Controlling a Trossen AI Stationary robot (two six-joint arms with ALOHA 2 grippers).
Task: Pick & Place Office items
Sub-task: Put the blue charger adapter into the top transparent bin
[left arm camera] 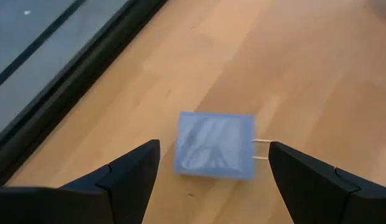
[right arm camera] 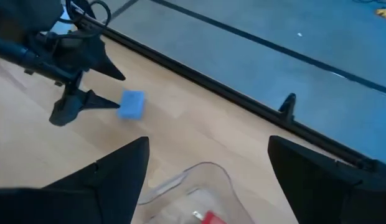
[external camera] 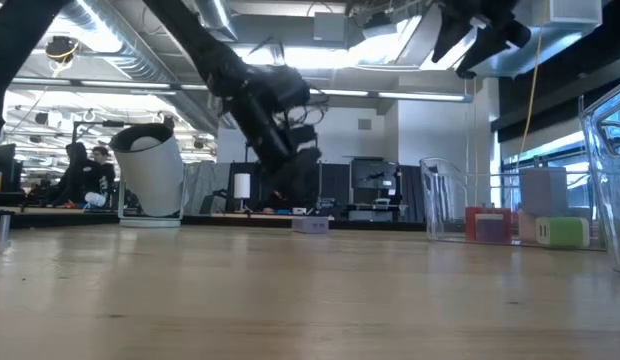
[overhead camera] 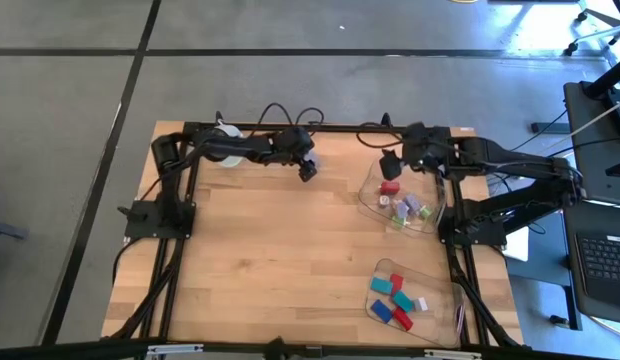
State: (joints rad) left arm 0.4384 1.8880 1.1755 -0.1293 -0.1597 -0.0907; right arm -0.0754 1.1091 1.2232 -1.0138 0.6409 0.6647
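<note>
A pale blue plug-in charger point(left arm camera: 215, 149) lies flat on the wood near the table's far edge, its metal prongs point(left arm camera: 261, 149) sticking out sideways. My left gripper point(left arm camera: 213, 143) is open and hovers over it point(overhead camera: 307, 170), one finger on either side, clear of it. In the right wrist view the charger point(right arm camera: 132, 104) lies just beside the left gripper point(right arm camera: 78, 106). My right gripper point(right arm camera: 208, 140) is open and empty, raised above the far rim of a clear tray point(overhead camera: 370, 185). That tray holds red, lavender, green and white pieces point(overhead camera: 402, 205).
A second clear tray point(overhead camera: 445, 290) at the near right holds red, teal and blue pieces point(overhead camera: 395, 298). A white roll point(overhead camera: 225, 140) stands at the far edge behind the left arm. Bare wood fills the table's middle and left. The black frame rail point(right arm camera: 243, 99) runs along the far edge.
</note>
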